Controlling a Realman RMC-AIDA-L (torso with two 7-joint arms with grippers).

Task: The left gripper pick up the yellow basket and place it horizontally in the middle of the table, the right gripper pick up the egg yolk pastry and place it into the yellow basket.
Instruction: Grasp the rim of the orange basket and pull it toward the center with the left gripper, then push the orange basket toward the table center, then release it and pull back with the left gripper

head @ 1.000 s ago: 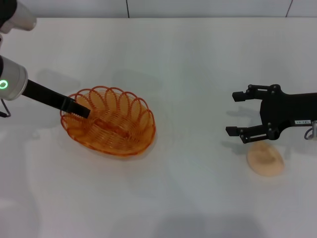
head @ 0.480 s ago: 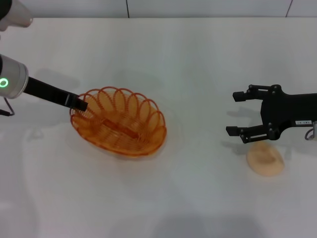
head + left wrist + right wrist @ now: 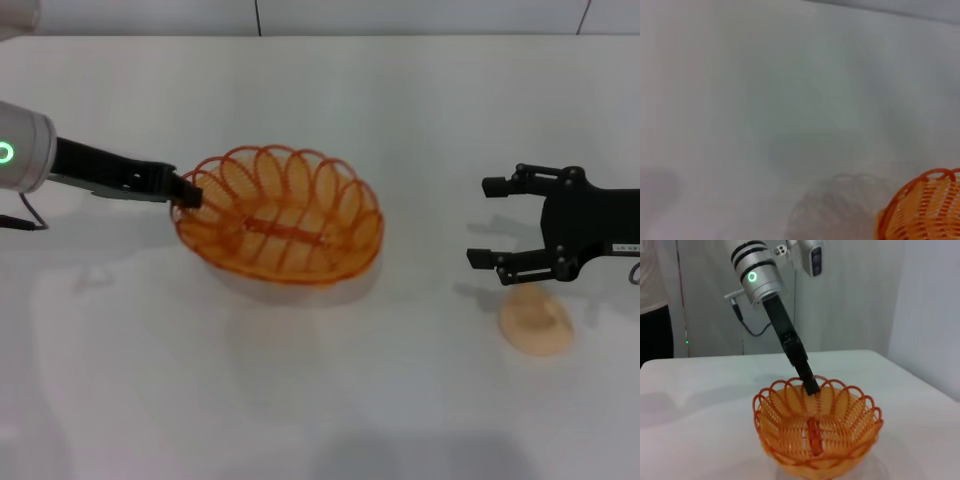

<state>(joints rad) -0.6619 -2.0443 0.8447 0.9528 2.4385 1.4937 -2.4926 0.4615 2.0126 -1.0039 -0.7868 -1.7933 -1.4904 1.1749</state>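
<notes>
The yellow basket (image 3: 282, 216) is held a little above the white table (image 3: 330, 400), left of centre, its shadow below it. My left gripper (image 3: 186, 193) is shut on the basket's left rim. The basket also shows in the right wrist view (image 3: 816, 429), with the left gripper (image 3: 811, 384) clamped on its far rim, and in part in the left wrist view (image 3: 922, 210). My right gripper (image 3: 490, 222) is open, hovering just behind the egg yolk pastry (image 3: 537, 321), which lies on the table at the right.
The table's far edge (image 3: 300, 37) meets a grey wall. A person in dark trousers (image 3: 655, 335) stands beyond the table in the right wrist view.
My left gripper has carried the basket to the right and slightly up, lifting it off the table. The right gripper has shifted slightly right; the pastry has not moved.
</notes>
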